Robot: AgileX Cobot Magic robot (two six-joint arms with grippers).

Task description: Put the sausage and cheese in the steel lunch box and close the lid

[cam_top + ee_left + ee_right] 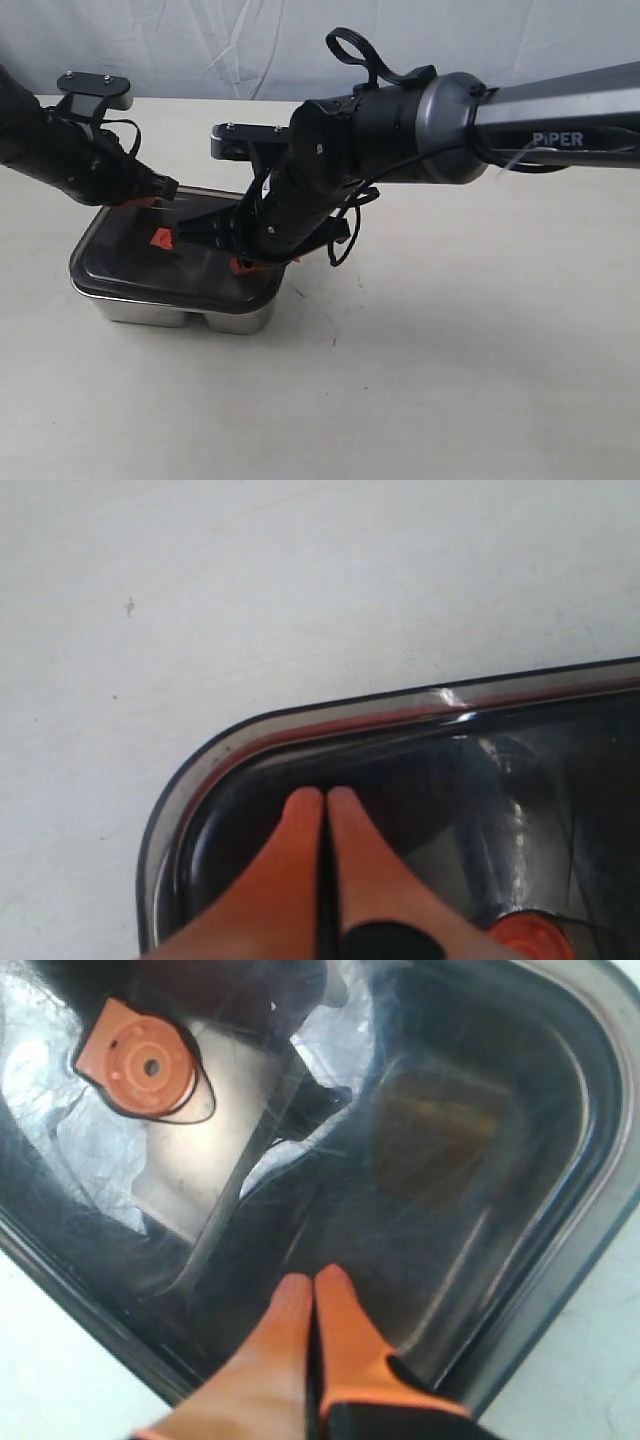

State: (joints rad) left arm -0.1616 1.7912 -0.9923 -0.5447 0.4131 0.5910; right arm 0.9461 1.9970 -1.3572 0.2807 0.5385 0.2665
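Note:
The steel lunch box (180,308) stands at the left of the table with the dark smoky lid (115,262) lying on top of it. The lid's orange valve tab (160,238) (140,1060) sits near its middle. My left gripper (148,200) (326,798) is shut, its orange tips resting on the lid (400,770) by a rounded far corner. My right gripper (245,265) (313,1282) is shut too, tips on the lid (470,1210) near the opposite corner. A dim yellowish block (440,1125), maybe the cheese, shows through the lid. The sausage is hidden.
The pale tabletop (450,370) runs out to the right of and in front of the box. A wrinkled white cloth backdrop (200,45) closes off the far side. The right arm (560,120) stretches in from the right edge.

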